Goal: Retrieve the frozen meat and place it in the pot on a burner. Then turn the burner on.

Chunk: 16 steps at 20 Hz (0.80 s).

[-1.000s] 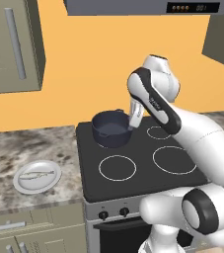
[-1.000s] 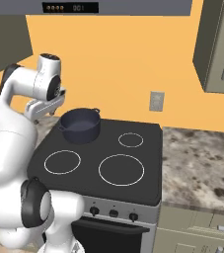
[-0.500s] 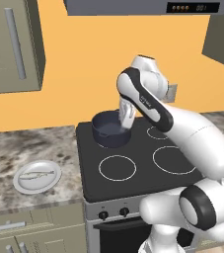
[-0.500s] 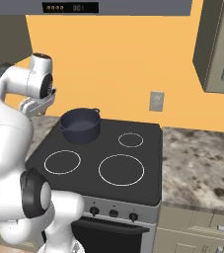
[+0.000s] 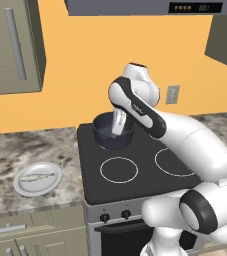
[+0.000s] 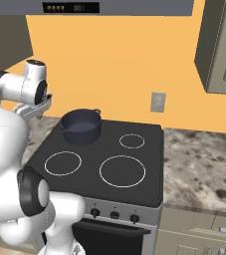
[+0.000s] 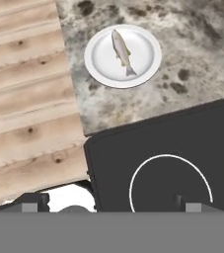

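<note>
tool point(image 5: 118, 129): jaws wide apart, nothing between them; it hangs at the end of the bent arm, in front of the pot in the left base view, pointing down
fish point(image 7: 121, 51): thin pale grey piece lying on the plate, well off to the tool's side, away from the stove; in the hand view it sits in the upper middle, far from the fingertips point(image 7: 182, 200)
plate point(image 5: 21, 185): round, white, flat on the desk, well apart from the tool and left of the stove in the left base view
pot point(image 6: 80, 126): dark blue-grey, two small side handles, upright on the back burner nearest the arm, close beside the tool
stove point(image 6: 144, 149): black glass top with white burner rings; one front ring point(image 7: 169, 184) lies just ahead of the fingertips in the hand view
desk point(image 5: 30, 155): speckled stone on both sides of the stove
knobs point(image 5: 115, 216): a row along the stove's front edge, below the tool
</note>
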{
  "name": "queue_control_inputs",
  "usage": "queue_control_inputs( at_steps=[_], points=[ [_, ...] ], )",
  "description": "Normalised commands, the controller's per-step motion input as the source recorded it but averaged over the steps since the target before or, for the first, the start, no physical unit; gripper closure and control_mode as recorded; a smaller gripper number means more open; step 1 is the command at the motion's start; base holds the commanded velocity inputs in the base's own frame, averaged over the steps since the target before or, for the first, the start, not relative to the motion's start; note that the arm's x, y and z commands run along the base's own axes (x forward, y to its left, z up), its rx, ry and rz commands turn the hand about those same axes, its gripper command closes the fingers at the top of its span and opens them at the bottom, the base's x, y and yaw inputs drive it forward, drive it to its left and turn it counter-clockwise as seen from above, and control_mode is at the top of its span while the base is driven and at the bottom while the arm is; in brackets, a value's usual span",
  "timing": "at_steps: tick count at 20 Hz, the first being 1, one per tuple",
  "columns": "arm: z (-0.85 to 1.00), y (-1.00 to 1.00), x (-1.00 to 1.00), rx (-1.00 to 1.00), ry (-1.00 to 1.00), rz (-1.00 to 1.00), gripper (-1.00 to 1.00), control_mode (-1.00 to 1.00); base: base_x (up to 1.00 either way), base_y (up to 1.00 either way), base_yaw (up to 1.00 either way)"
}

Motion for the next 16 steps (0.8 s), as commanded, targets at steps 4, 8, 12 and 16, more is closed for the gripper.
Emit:
queue_control_inputs(
  at_steps=[4, 8, 12, 16],
  points=[
    [-0.22, 0.30, 0.14, 0.00, 0.00, -0.17, -1.00, -1.00, 0.00, 0.00, 0.00],
    [-0.26, 0.00, 0.08, 0.00, 0.05, -0.01, -1.00, -1.00, 0.00, 0.00, 0.00],
    [-0.33, 0.17, 0.10, 0.00, 0.00, 0.00, -1.00, -1.00, 0.00, 0.00, 0.00],
    [0.00, 0.37, 0.00, 0.00, 0.00, 0.00, -1.00, -1.00, 0.00, 0.00, 0.00]
  ],
)
